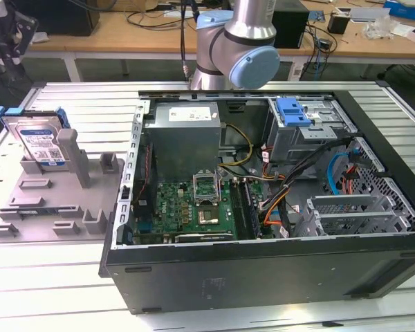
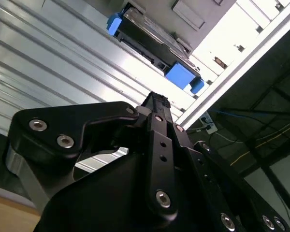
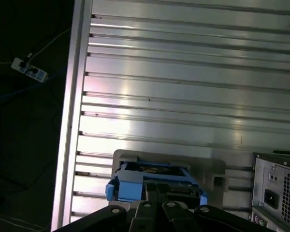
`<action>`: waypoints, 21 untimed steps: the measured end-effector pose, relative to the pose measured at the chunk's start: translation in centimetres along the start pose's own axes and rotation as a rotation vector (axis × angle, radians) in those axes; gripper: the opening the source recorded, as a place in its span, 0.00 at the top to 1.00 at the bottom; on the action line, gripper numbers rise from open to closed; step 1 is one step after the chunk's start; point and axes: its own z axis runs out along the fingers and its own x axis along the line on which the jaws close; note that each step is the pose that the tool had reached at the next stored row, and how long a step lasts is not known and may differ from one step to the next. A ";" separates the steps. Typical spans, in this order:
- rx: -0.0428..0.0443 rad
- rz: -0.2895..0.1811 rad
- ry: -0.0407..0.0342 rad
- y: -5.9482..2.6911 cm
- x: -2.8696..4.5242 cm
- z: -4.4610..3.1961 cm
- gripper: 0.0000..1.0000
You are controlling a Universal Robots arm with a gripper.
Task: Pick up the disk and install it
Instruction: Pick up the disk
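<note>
A robot arm stands behind an open computer case that lies on its side on a slatted metal table.

In both wrist views the black claw points out over the table slats. Its two fingers are pressed together with nothing between them, so it is clenched and empty-handed. In the first wrist view the same claw shows a thin seam where the fingertips meet.

The disk is straight ahead of the claw's tips and not touching them. The second wrist view shows a stretch of bare table between the tips and the disk. The disk is a silver-grey drive in a bright blue frame. It stands tilted on a grey holder, outside the case, towards the exterior view's left. Its white-and-blue label faces up and outward.

In the first wrist view the rear corner of the case lies off to one side of the claw, beyond the disk.

Inside the case are a grey power supply, a green motherboard and a metal drive cage. A blue latch sits on top of the cage. Orange, yellow and black cables run between them.

A power strip lies on the dark floor past the table's edge.
</note>
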 end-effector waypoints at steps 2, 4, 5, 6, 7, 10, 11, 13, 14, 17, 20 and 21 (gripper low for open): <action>0.0026 -0.034 0.0097 0.00 0.00 0.01 0.89; 0.0055 -0.064 0.0162 0.00 0.03 0.00 0.83; 0.0063 -0.076 0.0186 0.00 0.05 0.00 0.76; 0.0069 -0.085 0.0205 0.00 0.05 0.00 0.76; 0.0072 -0.093 0.0223 0.00 0.05 0.00 0.71; 0.0080 -0.122 0.0280 0.00 0.05 0.00 0.64; 0.0082 -0.130 0.0295 0.00 0.05 0.00 0.64; 0.0090 -0.156 0.0339 0.00 0.05 0.00 0.63; 0.0097 -0.183 0.0385 0.00 0.05 0.00 0.56; 0.0122 -0.264 0.0464 0.00 0.05 0.00 0.56; 0.0149 -0.328 0.0493 0.00 0.05 0.00 0.56; 0.0167 -0.367 0.0508 0.00 0.05 0.00 0.56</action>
